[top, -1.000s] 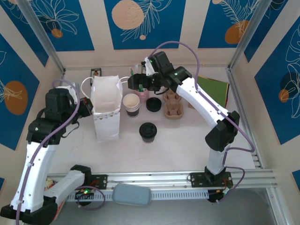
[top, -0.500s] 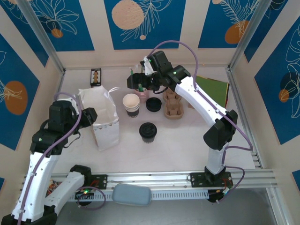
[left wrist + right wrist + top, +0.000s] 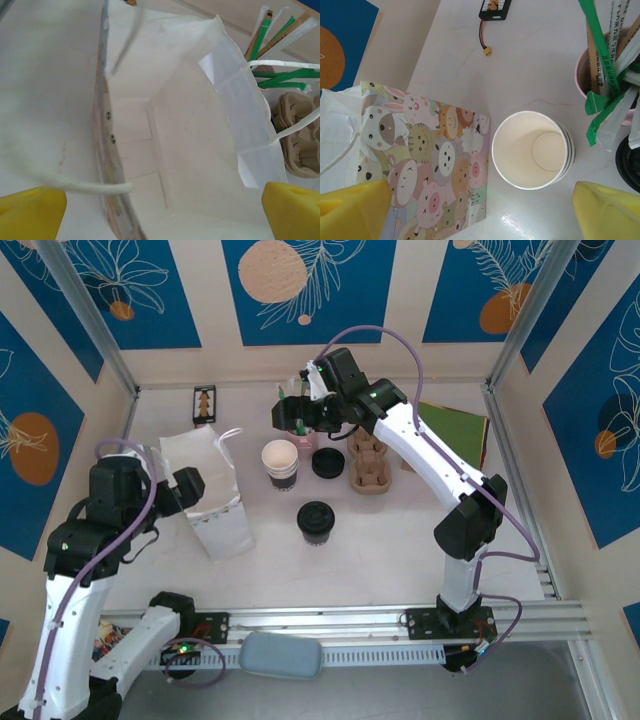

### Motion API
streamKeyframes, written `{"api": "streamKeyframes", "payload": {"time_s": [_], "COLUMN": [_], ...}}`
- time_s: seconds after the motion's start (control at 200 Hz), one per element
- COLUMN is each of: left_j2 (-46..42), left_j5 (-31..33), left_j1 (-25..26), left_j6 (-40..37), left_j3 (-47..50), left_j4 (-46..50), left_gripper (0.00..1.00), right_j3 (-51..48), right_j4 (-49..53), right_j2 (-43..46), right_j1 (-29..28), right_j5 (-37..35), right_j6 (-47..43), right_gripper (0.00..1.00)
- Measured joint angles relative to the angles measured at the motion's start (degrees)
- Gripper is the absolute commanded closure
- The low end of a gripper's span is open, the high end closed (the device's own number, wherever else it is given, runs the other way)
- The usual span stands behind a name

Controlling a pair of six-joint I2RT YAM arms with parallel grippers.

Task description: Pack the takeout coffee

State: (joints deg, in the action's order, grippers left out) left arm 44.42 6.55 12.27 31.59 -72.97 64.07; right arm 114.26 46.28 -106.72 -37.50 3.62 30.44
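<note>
Bag (image 3: 215,492) leaning at left gripper (image 3: 162,209), jaws wide
Right gripper (image 3: 480,210) gapes near lidless cup (image 3: 532,150); takeout coffee (image 3: 315,519) stands apart on the table (image 3: 390,550)

Both arms reach forward, the left pincer (image 3: 188,486) and right pincer (image 3: 287,416) spread wide.
</note>
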Motion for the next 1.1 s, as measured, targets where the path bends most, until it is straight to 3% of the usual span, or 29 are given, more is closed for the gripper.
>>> {"api": "streamKeyframes", "payload": {"time_s": [0.4,0.82,1.045,1.1], "left_j2": [9.9,24.4,29.4,31.8], "left_j5": [1.2,-3.8,-3.3,-2.6], "left_j1": [0.0,2.6,3.6,3.6], "left_j6": [-0.2,2.5,5.6,6.7], "left_j3": [-23.0,-26.0,-26.1,-26.8], "left_j4": [5.2,0.0,-2.4,-2.3], "left_gripper": [0.00,0.00,0.29,0.32], "right_j3": [-4.3,-15.1,-18.7,-19.1], "right_j4": [0.5,0.3,-0.6,-0.8], "right_j2": [3.1,12.3,14.7,15.0], "right_j1": [1.4,5.2,5.6,5.6], "right_j5": [-4.7,-10.8,-11.5,-11.5], "right_j6": [-0.2,0.7,1.9,2.2], "right_gripper": [0.01,0.01,0.01,0.01]}}
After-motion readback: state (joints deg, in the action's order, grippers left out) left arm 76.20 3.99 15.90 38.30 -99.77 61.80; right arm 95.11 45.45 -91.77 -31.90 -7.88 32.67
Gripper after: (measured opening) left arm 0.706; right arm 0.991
